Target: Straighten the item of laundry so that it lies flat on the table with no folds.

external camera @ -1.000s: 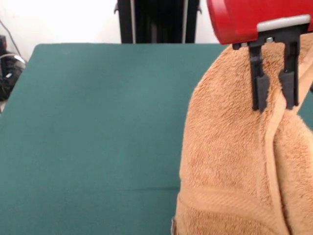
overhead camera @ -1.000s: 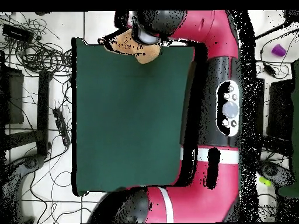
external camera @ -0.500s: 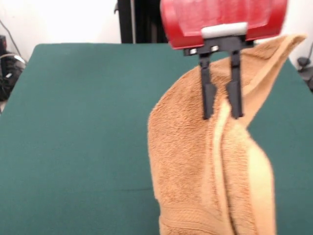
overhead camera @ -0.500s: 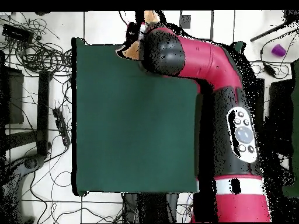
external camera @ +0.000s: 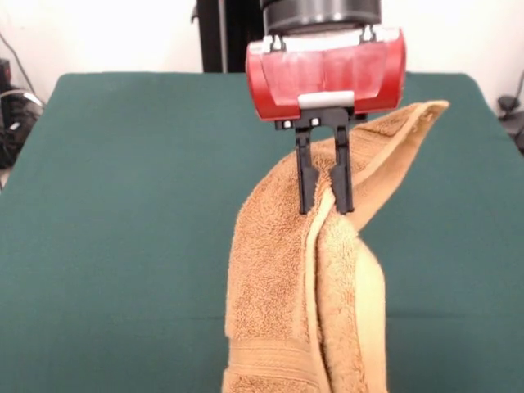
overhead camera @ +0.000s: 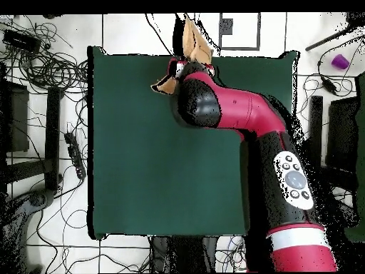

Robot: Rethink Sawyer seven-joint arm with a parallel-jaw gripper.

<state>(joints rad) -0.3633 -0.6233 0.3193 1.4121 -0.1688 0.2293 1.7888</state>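
My gripper (external camera: 325, 203) is clamped on a fold of the towel (external camera: 307, 286), which hangs bunched above the table (external camera: 123, 205), and I've carried it in from the side edge toward the worktop's middle

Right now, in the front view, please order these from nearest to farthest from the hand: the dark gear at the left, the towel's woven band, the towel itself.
1. Towel: pinched in the hand.
2. Woven band: below the hand, low on the hanging towel.
3. Dark gear: at the picture's far left edge.
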